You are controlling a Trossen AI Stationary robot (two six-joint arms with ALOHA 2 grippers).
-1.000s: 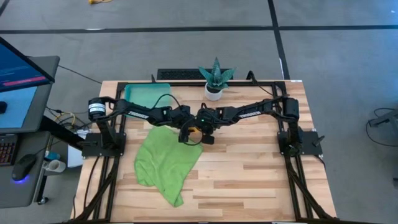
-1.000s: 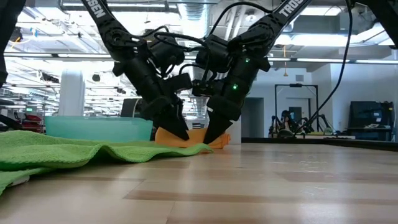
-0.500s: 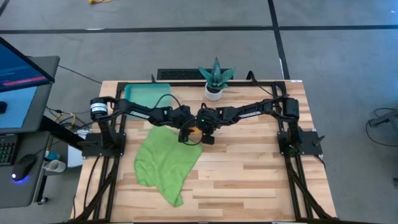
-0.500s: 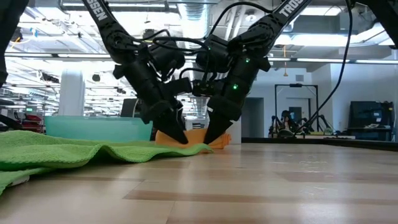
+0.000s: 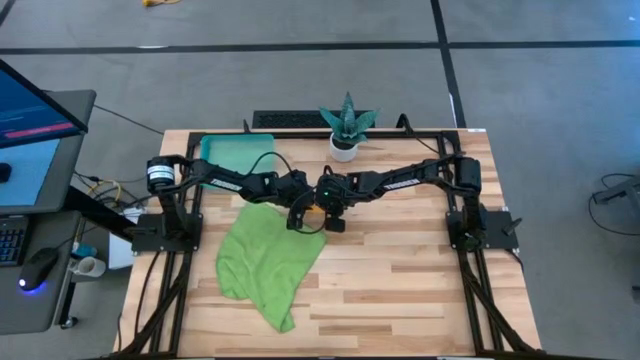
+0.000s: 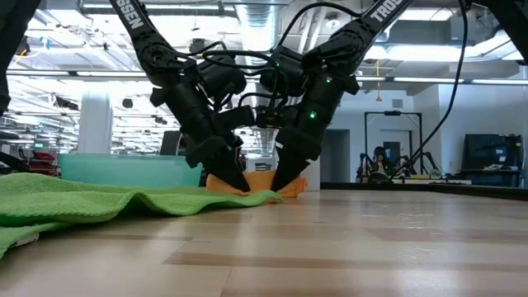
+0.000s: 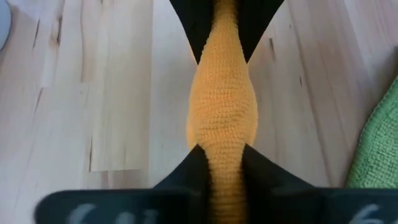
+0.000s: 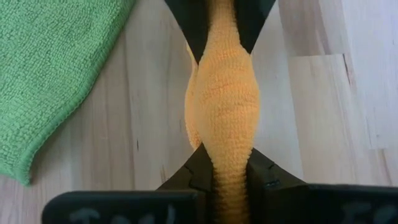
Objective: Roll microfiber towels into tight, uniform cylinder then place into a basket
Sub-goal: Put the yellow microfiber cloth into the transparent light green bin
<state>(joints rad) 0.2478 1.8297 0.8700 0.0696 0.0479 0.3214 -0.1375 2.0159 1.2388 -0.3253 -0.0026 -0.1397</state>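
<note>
The orange towel (image 7: 222, 118) is soft cloth with a bumpy, knobbly face, like tiny loops. The green towel (image 5: 262, 262) is the same fuzzy cloth and looks dull, not shiny. The bench (image 5: 400, 275) is pale wood in long strips, smooth with a faint shine. The basket (image 5: 232, 149) at 11 o'clock is see-through teal plastic. The fingers (image 8: 194, 171) are black, matt and smooth, like hard plastic.

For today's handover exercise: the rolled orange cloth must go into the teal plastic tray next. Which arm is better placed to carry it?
Probably the left. Both the left gripper and right gripper pinch the rolled orange microfiber towel, but the translucent teal plastic basket sits on the left arm's side, beyond the crumpled lime green towel.
</note>
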